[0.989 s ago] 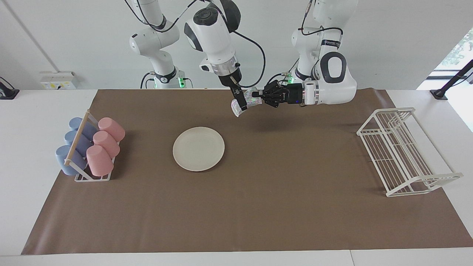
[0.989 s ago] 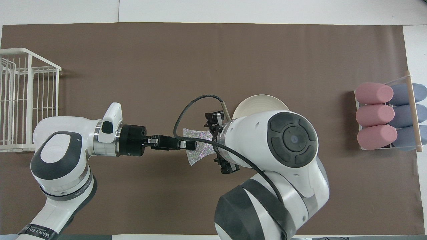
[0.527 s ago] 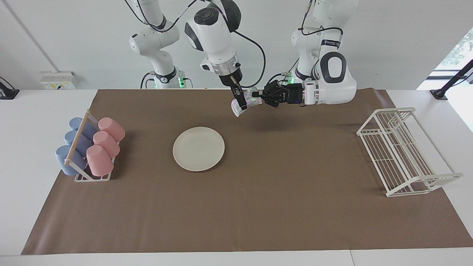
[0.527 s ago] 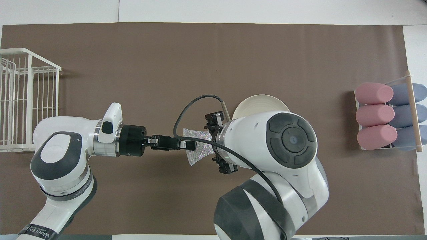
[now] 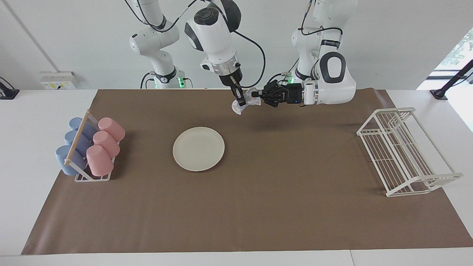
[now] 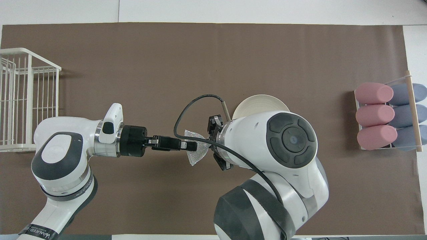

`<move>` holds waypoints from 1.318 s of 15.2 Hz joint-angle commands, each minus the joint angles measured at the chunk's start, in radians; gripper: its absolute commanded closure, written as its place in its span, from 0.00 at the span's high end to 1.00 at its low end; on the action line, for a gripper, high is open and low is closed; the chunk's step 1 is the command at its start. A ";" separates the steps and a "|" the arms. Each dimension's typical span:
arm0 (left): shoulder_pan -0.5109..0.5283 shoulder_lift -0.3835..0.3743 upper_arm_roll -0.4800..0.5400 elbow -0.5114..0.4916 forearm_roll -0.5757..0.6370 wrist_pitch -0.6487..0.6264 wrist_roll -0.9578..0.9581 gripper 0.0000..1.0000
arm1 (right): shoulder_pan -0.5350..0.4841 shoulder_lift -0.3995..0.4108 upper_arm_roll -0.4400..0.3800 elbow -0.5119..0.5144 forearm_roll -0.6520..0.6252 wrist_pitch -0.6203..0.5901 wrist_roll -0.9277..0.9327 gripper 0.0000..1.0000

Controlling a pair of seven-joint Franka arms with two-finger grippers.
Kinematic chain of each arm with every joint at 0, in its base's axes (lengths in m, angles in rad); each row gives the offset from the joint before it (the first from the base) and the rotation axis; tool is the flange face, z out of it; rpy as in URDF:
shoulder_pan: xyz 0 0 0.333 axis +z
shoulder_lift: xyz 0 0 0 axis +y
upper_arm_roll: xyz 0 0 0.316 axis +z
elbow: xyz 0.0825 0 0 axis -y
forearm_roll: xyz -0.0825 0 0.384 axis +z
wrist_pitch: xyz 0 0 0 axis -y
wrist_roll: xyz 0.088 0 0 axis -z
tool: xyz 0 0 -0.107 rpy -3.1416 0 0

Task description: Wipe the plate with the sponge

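Note:
The silvery glittery sponge (image 5: 244, 105) hangs in the air between both grippers, over the brown mat near the robots' edge. It also shows in the overhead view (image 6: 196, 155). My left gripper (image 5: 253, 97) reaches in sideways and is shut on one edge of it (image 6: 191, 145). My right gripper (image 5: 240, 100) points down and its fingers are closed on the sponge, which looks crumpled; in the overhead view (image 6: 209, 143) the arm partly covers it. The cream-white plate (image 5: 198, 149) lies flat on the mat, farther from the robots than the sponge, half hidden under the right arm in the overhead view (image 6: 260, 102).
A rack of pink and blue cups (image 5: 88, 147) stands at the right arm's end of the table (image 6: 387, 115). A white wire rack (image 5: 402, 151) stands at the left arm's end (image 6: 23, 100). The brown mat (image 5: 258, 207) covers the table.
My right gripper's fingers have closed in on the sponge, which has bunched up and risen slightly. My left gripper holds its place.

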 commanded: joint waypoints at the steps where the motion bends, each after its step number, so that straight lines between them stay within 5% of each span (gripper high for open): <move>1: -0.015 -0.041 0.014 -0.041 -0.024 0.011 0.014 0.40 | -0.019 -0.001 0.006 0.000 0.018 -0.029 0.019 0.00; 2: -0.015 -0.043 0.014 -0.041 -0.024 0.008 0.008 0.84 | -0.021 -0.001 0.006 0.000 0.018 -0.029 0.019 0.00; 3: -0.013 -0.043 0.014 -0.041 -0.024 0.007 0.007 1.00 | -0.021 -0.003 0.006 -0.002 0.018 -0.029 0.017 0.00; 11: 0.080 -0.046 0.023 -0.041 -0.003 -0.051 -0.007 1.00 | -0.130 0.032 -0.002 -0.075 -0.026 0.037 -0.021 0.00; 14: 0.166 -0.044 0.023 -0.030 0.110 -0.071 -0.019 1.00 | -0.157 0.074 -0.002 -0.126 -0.179 0.046 -0.021 0.00; 20: 0.257 -0.040 0.023 0.083 0.435 -0.062 -0.148 1.00 | -0.297 0.060 -0.002 -0.303 -0.187 0.313 -0.058 0.00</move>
